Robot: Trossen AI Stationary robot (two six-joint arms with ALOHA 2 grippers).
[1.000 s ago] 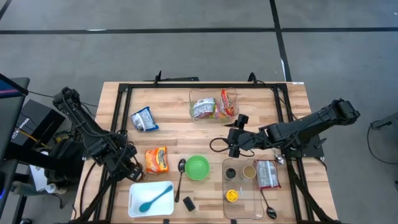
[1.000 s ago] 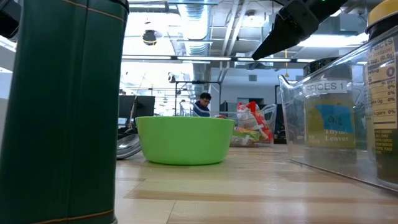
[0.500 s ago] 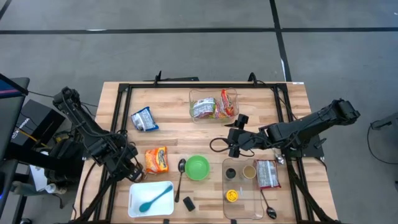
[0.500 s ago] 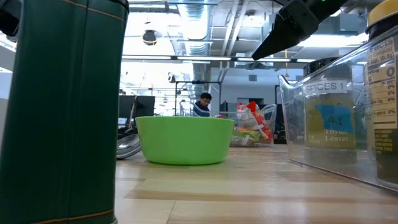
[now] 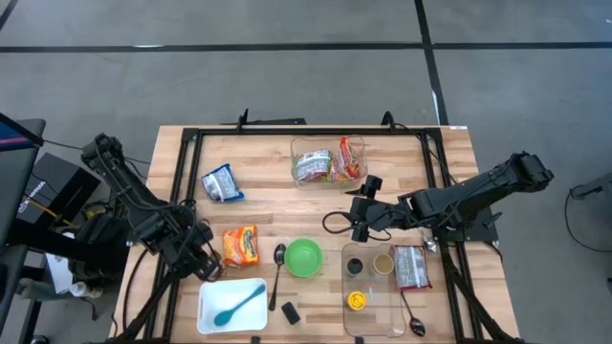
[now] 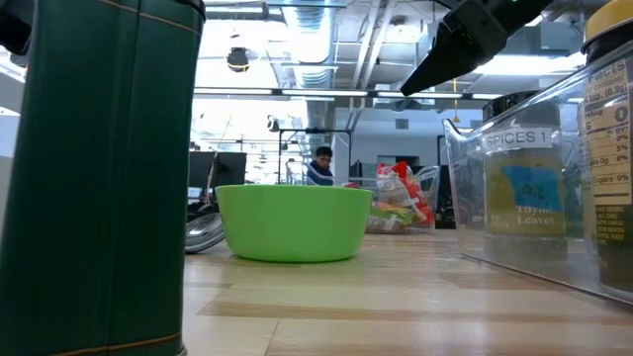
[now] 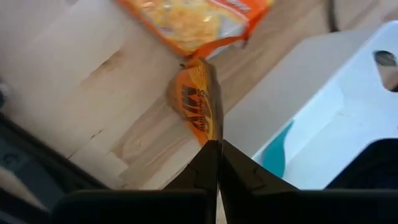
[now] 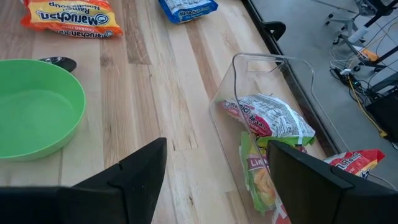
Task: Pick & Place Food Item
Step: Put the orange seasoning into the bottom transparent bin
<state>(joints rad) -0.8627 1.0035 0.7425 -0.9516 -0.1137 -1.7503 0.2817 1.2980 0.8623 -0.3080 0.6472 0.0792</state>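
The orange ramen packet (image 5: pixel 241 245) lies flat on the wooden table (image 5: pixel 258 158), between the left arm and the green bowl (image 5: pixel 303 257), its long axis running roughly toward and away from the table's front edge. The left gripper (image 5: pixel 203 264) sits at the packet's near left corner, fingers pressed together well above the table (the left wrist view shows a small orange-and-brown packet at the closed fingertips). The packet thus lies directly ahead of this gripper and is not pinched; all of it rests on the wood. The white tray (image 5: pixel 232 306) with the teal spoon (image 5: pixel 239 304) lies just beside the gripper.

The right gripper (image 5: pixel 360 219) hovers well apart, spread wide, between the clear bin of snack packets (image 5: pixel 328 163) and the spice container (image 5: pixel 374 287).

Compared with the earlier frames, nothing has shifted: both arms and the packet hold the same positions.
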